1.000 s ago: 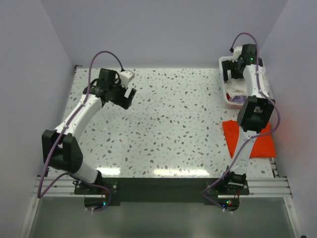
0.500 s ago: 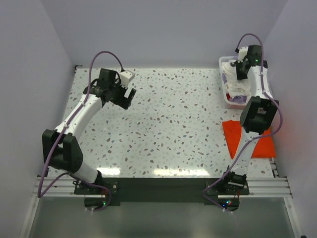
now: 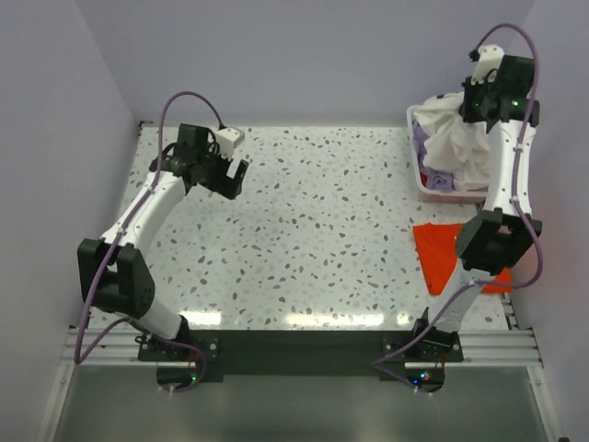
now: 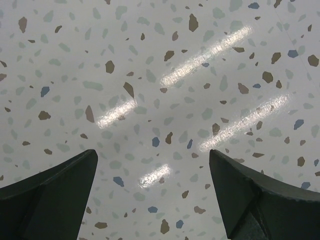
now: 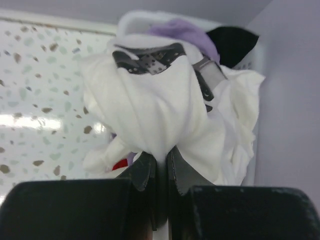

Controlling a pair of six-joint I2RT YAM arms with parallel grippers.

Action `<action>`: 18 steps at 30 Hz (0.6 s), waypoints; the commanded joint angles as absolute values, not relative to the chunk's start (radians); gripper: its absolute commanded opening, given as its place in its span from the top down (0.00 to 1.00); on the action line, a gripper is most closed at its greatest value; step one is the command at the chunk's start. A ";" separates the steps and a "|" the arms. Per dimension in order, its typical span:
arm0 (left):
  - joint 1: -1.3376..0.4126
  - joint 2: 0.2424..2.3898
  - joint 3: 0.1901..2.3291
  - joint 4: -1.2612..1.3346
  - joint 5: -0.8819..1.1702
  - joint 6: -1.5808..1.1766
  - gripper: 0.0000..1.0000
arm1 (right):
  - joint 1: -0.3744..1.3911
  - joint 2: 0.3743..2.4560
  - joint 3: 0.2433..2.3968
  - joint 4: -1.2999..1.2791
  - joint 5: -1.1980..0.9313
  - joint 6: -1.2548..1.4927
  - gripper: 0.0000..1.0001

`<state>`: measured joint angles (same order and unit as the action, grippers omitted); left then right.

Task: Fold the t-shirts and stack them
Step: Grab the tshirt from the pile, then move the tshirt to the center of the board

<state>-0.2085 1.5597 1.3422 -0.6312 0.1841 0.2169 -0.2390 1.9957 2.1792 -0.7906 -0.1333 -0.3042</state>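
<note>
My right gripper (image 3: 480,103) is shut on a bunched fold of the cream-white t-shirt (image 3: 457,140) and holds it up above the white basket (image 3: 450,195). The cloth hangs down into the basket. In the right wrist view the fingers (image 5: 145,169) pinch the white cloth (image 5: 155,107), and beyond it show the lavender shirt (image 5: 181,29) and a sliver of red cloth (image 5: 119,164). The lavender shirt (image 3: 421,145) lies in the basket. An orange-red t-shirt (image 3: 440,259) lies folded flat on the table by the right arm. My left gripper (image 3: 231,177) hovers open over bare table (image 4: 165,100), nothing between its fingers (image 4: 75,172).
The basket stands at the table's far right corner against the right wall. A dark piece (image 5: 232,42) shows behind the lavender cloth. The right arm's elbow (image 3: 492,241) overlaps the orange-red shirt. Walls close in on the left, back and right.
My right gripper has shut on the cream-white shirt in the basket and risen, pulling the cloth up out of it. The left gripper has shifted slightly left and stays open.
</note>
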 commanded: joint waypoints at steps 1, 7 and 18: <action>-0.175 1.537 1.390 -0.637 0.247 0.187 0.00 | -0.241 1.792 2.238 -0.687 -0.277 -0.227 1.00; -0.120 1.537 1.410 -0.638 0.317 0.158 0.00 | -0.230 1.651 2.224 -0.591 -0.449 -0.086 1.00; 0.000 1.473 1.410 -0.638 0.494 0.135 0.00 | 0.159 1.485 2.011 -0.597 -0.457 -0.030 1.00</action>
<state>-0.0093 1.5311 1.3746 -0.6384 0.4015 0.1448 0.0528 1.5265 2.1109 -0.6170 -0.4473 -0.0250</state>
